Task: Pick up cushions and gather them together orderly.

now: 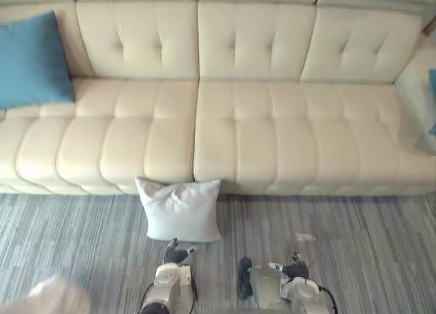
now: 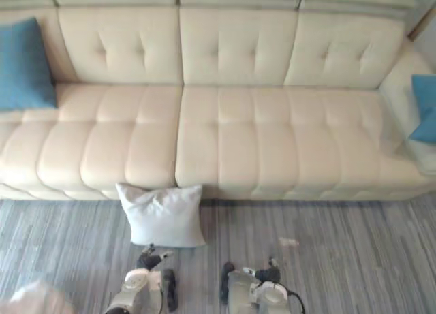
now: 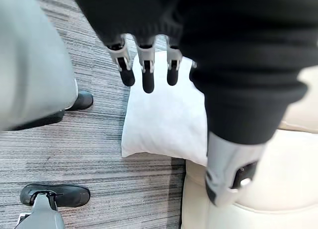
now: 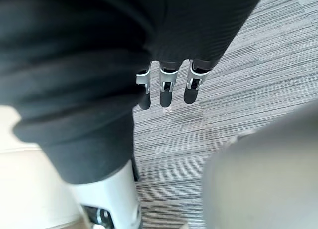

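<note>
A white cushion (image 1: pixel 179 208) stands on the carpet, leaning against the sofa's front near the middle seam. A blue cushion (image 1: pixel 30 58) rests upright in the sofa's left corner. Another blue cushion (image 2: pixel 426 106) lies at the sofa's right end. My left hand (image 1: pixel 176 253) hangs low just in front of the white cushion, apart from it. In the left wrist view its fingers (image 3: pixel 147 75) are relaxed over the white cushion (image 3: pixel 166 117) and hold nothing. My right hand (image 1: pixel 294 268) hangs further right over bare carpet, its fingers (image 4: pixel 166 90) relaxed and empty.
A long cream tufted sofa (image 1: pixel 272 137) spans the whole width. Grey striped carpet (image 1: pixel 368 246) lies in front of it, with a small pale scrap (image 1: pixel 304 237) near my right hand. A pale blurred shape (image 1: pixel 58 297) sits at the lower left corner.
</note>
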Available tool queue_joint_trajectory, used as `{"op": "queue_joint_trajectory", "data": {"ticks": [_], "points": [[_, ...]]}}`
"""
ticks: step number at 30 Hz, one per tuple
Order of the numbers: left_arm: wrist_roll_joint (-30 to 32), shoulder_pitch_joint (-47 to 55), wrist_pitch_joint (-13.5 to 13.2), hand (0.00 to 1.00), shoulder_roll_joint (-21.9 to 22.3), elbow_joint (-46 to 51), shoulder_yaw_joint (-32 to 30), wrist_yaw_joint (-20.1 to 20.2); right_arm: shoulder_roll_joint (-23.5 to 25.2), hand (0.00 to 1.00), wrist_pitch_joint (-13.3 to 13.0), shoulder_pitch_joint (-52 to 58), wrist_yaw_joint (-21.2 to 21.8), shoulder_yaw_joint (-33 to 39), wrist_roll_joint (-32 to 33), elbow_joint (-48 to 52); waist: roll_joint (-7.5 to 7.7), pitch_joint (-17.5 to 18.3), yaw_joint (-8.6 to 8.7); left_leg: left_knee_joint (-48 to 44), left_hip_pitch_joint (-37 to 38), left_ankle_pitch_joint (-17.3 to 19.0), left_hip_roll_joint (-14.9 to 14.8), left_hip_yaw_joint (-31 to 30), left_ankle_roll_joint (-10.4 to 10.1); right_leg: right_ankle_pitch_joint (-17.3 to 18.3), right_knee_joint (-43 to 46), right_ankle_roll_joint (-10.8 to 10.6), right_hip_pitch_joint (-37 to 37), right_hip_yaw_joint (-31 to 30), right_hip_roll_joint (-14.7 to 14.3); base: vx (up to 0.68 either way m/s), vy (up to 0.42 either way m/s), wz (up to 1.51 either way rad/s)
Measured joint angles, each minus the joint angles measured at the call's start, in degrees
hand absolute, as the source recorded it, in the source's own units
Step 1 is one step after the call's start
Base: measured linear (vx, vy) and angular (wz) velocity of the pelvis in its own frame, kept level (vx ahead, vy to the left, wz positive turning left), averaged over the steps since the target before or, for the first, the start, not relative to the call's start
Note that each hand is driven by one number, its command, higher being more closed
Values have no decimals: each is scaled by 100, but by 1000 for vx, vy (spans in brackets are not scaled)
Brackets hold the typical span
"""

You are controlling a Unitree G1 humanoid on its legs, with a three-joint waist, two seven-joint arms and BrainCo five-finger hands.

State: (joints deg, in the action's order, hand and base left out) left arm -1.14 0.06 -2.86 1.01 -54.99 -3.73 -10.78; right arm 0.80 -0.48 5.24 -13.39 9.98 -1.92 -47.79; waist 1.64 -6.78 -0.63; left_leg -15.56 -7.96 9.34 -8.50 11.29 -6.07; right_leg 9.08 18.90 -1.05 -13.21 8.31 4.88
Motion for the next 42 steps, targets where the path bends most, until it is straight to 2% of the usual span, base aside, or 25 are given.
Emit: {"op": "queue_joint_trajectory", "data": {"ticks": [4, 7, 11, 14, 17, 20, 21, 22, 23, 24, 25, 26, 27, 28, 29, 30, 31, 32, 34, 35, 36, 37, 38, 40, 42], "points": [[171, 87, 66, 0, 18, -198, -207, 110, 17, 0, -13, 7, 106, 268, -38, -243, -132, 150, -4, 498, 550, -103, 16, 36, -31, -112, -484, -48, 552, 4, -91, 145, 11, -4], [336, 129, 77, 0, 24, -299, -207, 118, -57, 0, -24, -32, 165, 333, -46, -487, -175, 258, -3, 684, 727, -169, 51, 13, -32, -220, -761, -90, 843, 47, -131, 109, 23, 4], [351, 133, 81, 0, 16, -306, -211, 118, -94, 0, -23, -62, 199, 334, -46, -643, -177, 245, -28, 682, 782, -239, 131, -107, -7, -265, -930, -109, 1051, 146, -80, 24, 28, 18], [393, 59, 71, 0, 37, -272, -207, 112, -93, 0, -22, -182, 194, 306, -46, -723, -168, 186, -36, 444, 400, -298, 215, -410, 20, -264, -871, -107, 965, 457, 40, -89, 8, 56], [359, 34, 66, 0, 48, -116, -204, 99, -104, 0, -6, -320, 145, 298, -45, -721, -141, 75, -127, 346, -77, -420, 216, -375, 62, -238, -630, -68, 574, 756, 254, -159, 28, 58], [301, -7, 63, 0, 37, -122, -174, 95, -156, 0, 39, -332, 109, 302, -44, -717, -95, -23, -108, 8, -182, -257, -171, 774, 297, -164, -475, -93, 554, 1154, 627, -136, 114, 72], [301, -5, 62, 0, 31, -125, -165, 95, -175, 0, 41, -330, 107, 303, -44, -717, -95, -23, -103, -29, -169, -239, -213, 846, 328, -161, -468, -135, 560, 1173, 662, -103, 279, 69], [321, -6, 64, 0, -11, -187, -131, 97, -289, 0, 51, -329, 108, 301, -44, -731, -133, -48, -31, 99, -4, -216, -279, 983, 36, -177, -384, -381, 575, 1213, 855, -48, 182, 43], [322, -17, 65, 0, -30, -189, -130, 97, -305, 0, 57, -334, 108, 300, -43, -741, -128, -54, -24, 126, 14, -230, -210, 977, 48, -177, -385, -430, 587, 1198, 904, -69, 305, 45], [332, -21, 56, 0, -158, -197, -5, 95, -293, 0, 77, -319, 122, 288, -45, -798, -13, -80, 5, 325, 118, -236, 40, 998, 86, -294, -577, -587, 654, 1189, 1081, -41, 178, 13], [334, -11, 58, 0, -222, -209, 71, 95, -281, 0, 82, -318, 128, 282, -45, -832, 8, -65, 5, 352, 121, -227, 116, 1004, 101, -346, -624, -617, 659, 1187, 1132, -32, 283, 11], [344, 21, 62, 0, -372, -215, 209, 101, -278, 0, 89, -333, 143, 287, -45, -905, 80, -33, 20, 314, 106, -134, 308, 1014, 246, -371, -639, -621, 663, 1186, 1319, 19, 350, 7], [414, 20, 64, 0, -465, -277, 315, 108, -315, 0, 101, -354, 154, 294, -46, -948, 113, -45, 34, 219, 110, 22, 503, 1036, 400, -396, -500, -579, 642, 1163, 1557, 39, 294, 7], [447, 19, 63, 0, -481, -293, 332, 109, -318, 0, 102, -342, 164, 303, -39, -943, 118, -58, 41, 199, 133, 75, 570, 1048, 433, -393, -395, -566, 639, 1150, 1645, 101, 347, -11], [452, 13, 80, 0, -474, -313, 364, 105, -362, 0, 116, -398, 168, 331, -44, -936, 65, -153, 66, 196, 261, 178, 639, 1155, 508, -540, 184, -182, 439, 1097, 1792, 70, 282, -35], [453, 18, 87, 0, -492, -321, 365, 106, -390, 0, 139, -536, 177, 299, -45, -929, -51, -242, 66, 252, 382, 213, 636, 1214, 552, -705, 812, 294, 121, 988, 1814, 98, 329, -38], [453, 29, 90, 0, -519, -322, 366, 107, -380, 0, 146, -593, 178, 270, -48, -931, -81, -260, 68, 286, 488, 213, 634, 1222, 551, -693, 1091, 294, 12, 890, 1791, 61, 199, -22], [453, 70, 101, 0, -563, -324, 366, 108, -330, 0, 150, -636, 181, 247, -52, -935, -95, -288, 119, 337, 624, 233, 629, 1223, 588, -498, 1452, 163, -121, 743, 1622, 118, 94, 1], [460, 101, 102, 0, -611, -370, 358, 111, -237, 0, 151, -616, 199, 91, -58, -975, -35, -258, 127, 468, 832, 223, 629, 1242, 631, 6, 1618, -47, -167, 669, 890, 185, 27, 14], [464, 97, 101, 0, -607, -391, 358, 118, -209, 0, 154, -629, 205, 86, -62, -979, -27, -251, 125, 507, 874, 217, 633, 1240, 625, 111, 1442, -16, -166, 766, 627, 245, -21, 13], [481, 67, 102, 0, -594, -425, 354, 136, -188, 0, 151, -650, 207, 89, -77, -979, -4, -237, 130, 551, 905, 206, 694, 1227, 607, 157, 915, 115, -135, 1050, 400, 223, -23, 3], [493, 50, 103, 0, -590, -426, 351, 147, -187, 0, 150, -656, 207, 92, -87, -979, 22, -227, 128, 551, 902, 206, 717, 1211, 606, 178, 724, 166, -93, 1106, 375, 250, -45, -5], [531, 37, 104, 0, -525, -443, 251, 193, -222, 0, 152, -650, 205, 148, -117, -993, -26, -237, 130, 573, 902, 206, 741, 1137, 606, 231, 373, 314, 133, 1233, 324, 246, -52, -9], [570, -30, 105, 0, -380, -461, 228, 215, -256, 0, 162, -626, 208, 299, -161, -1002, -170, -268, 155, 504, 961, 190, 665, 971, 578, 193, 74, 333, 398, 1304, 216, 262, -59, -1], [615, -65, 100, 0, -284, -467, 118, 226, -221, 0, 164, -531, 205, 339, -161, -973, -142, -274, 149, 139, 1016, 239, 545, 934, 501, 192, -150, 332, 764, 1360, 142, 232, -58, 14]]}}
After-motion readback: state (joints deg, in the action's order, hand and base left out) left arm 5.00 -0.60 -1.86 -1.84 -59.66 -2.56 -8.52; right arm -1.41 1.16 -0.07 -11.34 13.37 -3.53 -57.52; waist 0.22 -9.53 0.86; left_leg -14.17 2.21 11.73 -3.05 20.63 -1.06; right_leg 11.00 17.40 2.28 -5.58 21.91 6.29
